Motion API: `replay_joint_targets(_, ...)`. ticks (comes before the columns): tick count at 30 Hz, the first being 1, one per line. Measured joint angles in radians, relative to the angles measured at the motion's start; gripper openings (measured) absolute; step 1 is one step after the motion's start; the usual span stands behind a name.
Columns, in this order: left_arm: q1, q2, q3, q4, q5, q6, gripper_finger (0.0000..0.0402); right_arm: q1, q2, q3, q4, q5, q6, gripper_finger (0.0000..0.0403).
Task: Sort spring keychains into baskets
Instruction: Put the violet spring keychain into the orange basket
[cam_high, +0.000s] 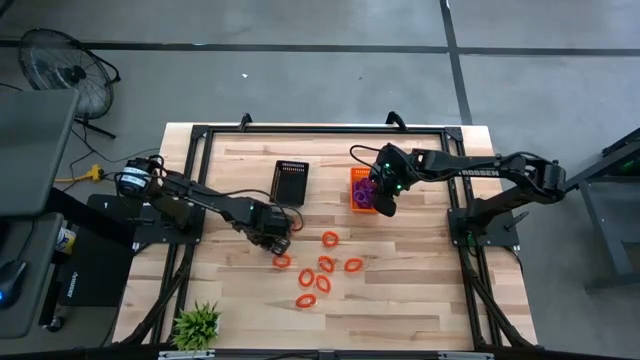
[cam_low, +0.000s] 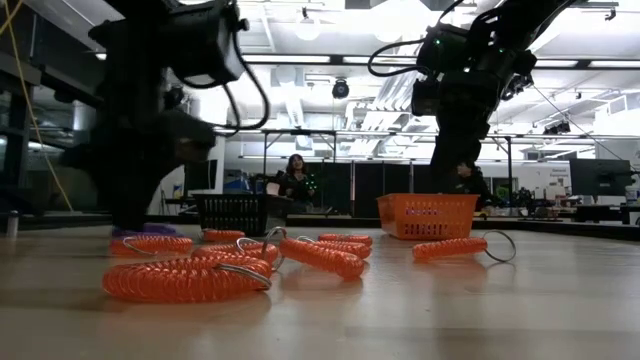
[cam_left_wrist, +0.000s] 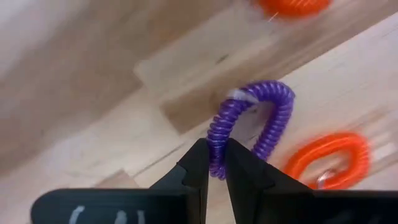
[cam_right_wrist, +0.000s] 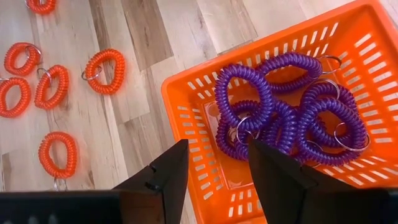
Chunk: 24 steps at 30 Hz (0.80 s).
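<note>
**Purple keychain pinched at counter**

Left hand (cam_left_wrist: 211, 163) grips a purple keychain (cam_left_wrist: 252, 124) low over the counter (cam_high: 400, 300), beside orange-red keychains (cam_high: 318, 270). Right hand (cam_right_wrist: 217, 180) hangs wide above the orange basket (cam_right_wrist: 186, 106) of purple coils. Black basket (cam_high: 290, 181) stands apart.

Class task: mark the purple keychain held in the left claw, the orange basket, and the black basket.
purple keychain (cam_left_wrist: 273, 118), left wrist view, on its coiled loop.
orange basket (cam_right_wrist: 186, 112), right wrist view, on its perforated side wall.
black basket (cam_high: 290, 182), high view, on its floor.

Two baskets (cam_high: 290, 182) (cam_high: 358, 190) stand side by side mid-table (cam_high: 420, 300); loose spring keychains (cam_high: 325, 264) lie before them, more keychains (cam_right_wrist: 286, 112) inside the right basket.
</note>
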Motion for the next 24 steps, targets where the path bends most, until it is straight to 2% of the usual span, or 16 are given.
replay_joint_targets(5, -0.003, -0.002, 0.048, -0.008, -0.021, 0.055, 0.0039, 0.0, 0.0, 0.0, 0.0, 0.0, 0.0, 0.0161)
replay_joint_targets(14, -0.002, -0.002, 0.154, -0.038, -0.171, 0.224, 0.0039, 0.0, 0.0, 0.001, 0.009, -0.049, -0.016, 0.0162)
replay_joint_targets(20, 0.007, -0.004, 0.246, -0.079, -0.316, 0.327, 0.0039, 0.0, 0.0, 0.002, 0.025, -0.12, -0.035, 0.0158)
replay_joint_targets(24, 0.034, -0.004, 0.308, -0.079, -0.356, 0.429, 0.0039, 0.0, 0.0, 0.002, 0.049, -0.155, -0.054, 0.0158)
